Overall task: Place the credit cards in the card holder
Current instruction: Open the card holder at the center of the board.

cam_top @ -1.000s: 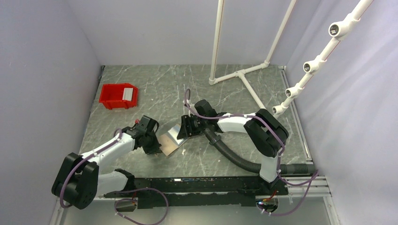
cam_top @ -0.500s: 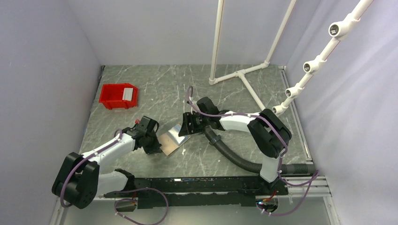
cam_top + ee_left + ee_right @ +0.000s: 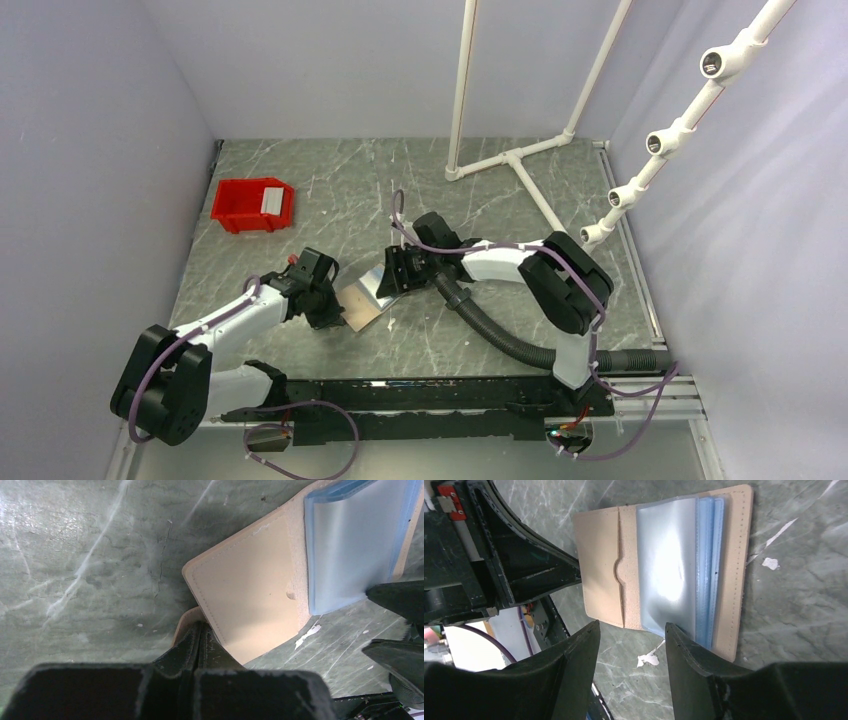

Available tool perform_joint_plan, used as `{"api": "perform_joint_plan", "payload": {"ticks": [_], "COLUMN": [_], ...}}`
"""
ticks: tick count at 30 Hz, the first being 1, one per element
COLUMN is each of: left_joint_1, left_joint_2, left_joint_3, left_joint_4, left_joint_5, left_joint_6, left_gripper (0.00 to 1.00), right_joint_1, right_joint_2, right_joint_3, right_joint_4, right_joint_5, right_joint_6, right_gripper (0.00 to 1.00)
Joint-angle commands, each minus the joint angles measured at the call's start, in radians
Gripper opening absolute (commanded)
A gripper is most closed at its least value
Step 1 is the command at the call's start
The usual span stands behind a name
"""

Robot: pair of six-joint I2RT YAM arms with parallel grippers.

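The tan card holder [image 3: 362, 300] lies open on the marble table between the two arms. A glossy pale blue-grey plastic card [image 3: 666, 565] sleeve rests on its inner face, with blue edges [image 3: 710, 565] stacked beside it. My left gripper [image 3: 200, 627] is shut on the holder's [image 3: 245, 605] near edge, and a tan flap curls round its tip. Just past the holder's [image 3: 599, 570] far edge my right gripper [image 3: 631, 625] hangs open, holding nothing. In the top view the left gripper [image 3: 335, 318] and right gripper [image 3: 392, 278] flank the holder. A whitish card [image 3: 271, 199] stands in the red bin.
The red bin [image 3: 235, 205] sits at the back left. A white pipe frame [image 3: 510, 160] stands on the table at the back centre. A pipe rack with open tees [image 3: 680, 130] slants up on the right. A black corrugated hose [image 3: 490, 330] trails from the right arm.
The right arm swayed slightly to the right and came back. The left gripper and the card holder have stayed where they were.
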Motion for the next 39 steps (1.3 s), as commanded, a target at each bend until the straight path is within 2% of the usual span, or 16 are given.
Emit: {"api": "perform_joint_plan", "payload": {"ticks": [1, 9, 13, 23, 32, 39], "left_joint_1": [0.002, 0.002, 0.002, 0.002, 0.002, 0.002], "left_joint_2": [-0.002, -0.014, -0.025, -0.010, -0.014, -0.008], "left_joint_3": [-0.010, -0.018, -0.024, -0.030, -0.031, -0.028], "left_joint_4": [0.026, 0.025, 0.023, 0.042, 0.037, 0.041], "left_joint_5": [0.000, 0.006, 0.008, 0.016, 0.012, 0.018], "left_joint_6": [-0.013, -0.011, -0.013, -0.016, -0.016, -0.013], "left_gripper": [0.01, 0.00, 0.00, 0.00, 0.00, 0.00], "right_joint_1": [0.016, 0.005, -0.029, -0.019, 0.020, 0.032], "right_joint_2": [0.023, -0.001, -0.017, -0.006, -0.028, -0.069], "right_joint_3": [0.052, 0.071, 0.050, 0.037, 0.049, 0.074], "right_joint_4": [0.044, -0.042, -0.039, -0.022, -0.027, -0.144], "right_joint_5": [-0.028, 0.069, 0.062, 0.048, 0.065, 0.187], "right_joint_6": [0.013, -0.042, -0.036, -0.028, -0.029, -0.102], "right_gripper": [0.54, 0.57, 0.58, 0.57, 0.49, 0.58]}}
